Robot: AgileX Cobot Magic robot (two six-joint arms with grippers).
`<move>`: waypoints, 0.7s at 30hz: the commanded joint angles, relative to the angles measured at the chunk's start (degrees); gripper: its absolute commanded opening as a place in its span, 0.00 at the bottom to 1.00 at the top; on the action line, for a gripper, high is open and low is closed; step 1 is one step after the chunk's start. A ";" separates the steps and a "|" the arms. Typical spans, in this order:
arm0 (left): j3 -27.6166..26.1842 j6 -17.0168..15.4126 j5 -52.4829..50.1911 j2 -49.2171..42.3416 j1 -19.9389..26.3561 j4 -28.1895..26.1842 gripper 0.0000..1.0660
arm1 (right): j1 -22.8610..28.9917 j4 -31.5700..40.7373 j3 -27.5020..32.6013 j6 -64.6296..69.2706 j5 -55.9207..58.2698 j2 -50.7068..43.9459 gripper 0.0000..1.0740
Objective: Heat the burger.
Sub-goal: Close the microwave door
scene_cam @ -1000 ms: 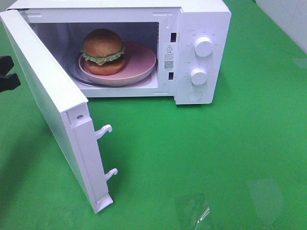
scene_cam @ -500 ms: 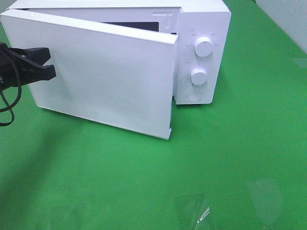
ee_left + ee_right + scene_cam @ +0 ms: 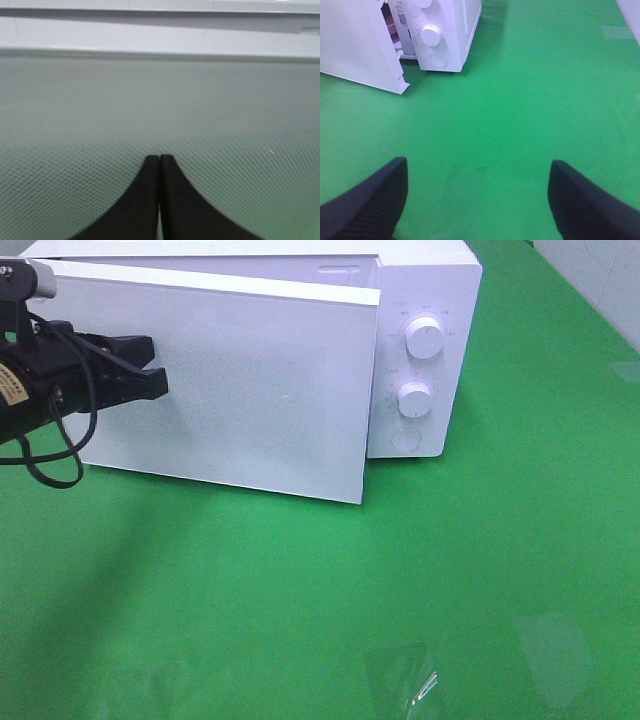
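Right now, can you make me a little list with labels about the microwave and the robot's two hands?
oven: white boxy microwave on green table
door: white speckled door, nearly closed, narrow gap at latch side
left gripper: shut, tips at door's front
right gripper: open, empty, over table
burger: hidden behind door

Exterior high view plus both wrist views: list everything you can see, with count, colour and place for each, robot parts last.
microwave: one, white, at the back of the table.
door: one, white, slightly ajar at its latch edge.
knobs: two, white, on the panel right of the door, one above the other.
button: one, white, round, below the knobs.
cloth: one, green, covering the table.
film: two patches, clear, on the cloth near the front.
left tool: one, black, shut, tips at the door's front.
right tool: one, black, open, over bare cloth.
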 commanded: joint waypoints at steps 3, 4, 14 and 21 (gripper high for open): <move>-3.50 0.40 1.26 1.09 -2.23 -1.89 0.00 | -0.34 -0.34 0.06 0.52 -0.86 -1.32 0.70; -4.64 0.40 2.01 1.66 -3.09 -1.89 0.00 | -0.34 -0.34 0.06 0.52 -0.86 -1.32 0.70; -10.08 0.40 4.58 4.93 -7.22 -3.38 0.00 | -0.34 -0.34 0.06 0.52 -0.86 -1.32 0.70; -15.53 1.38 8.14 7.39 -10.31 -5.33 0.00 | -0.34 -0.29 0.06 0.34 -0.86 -1.32 0.70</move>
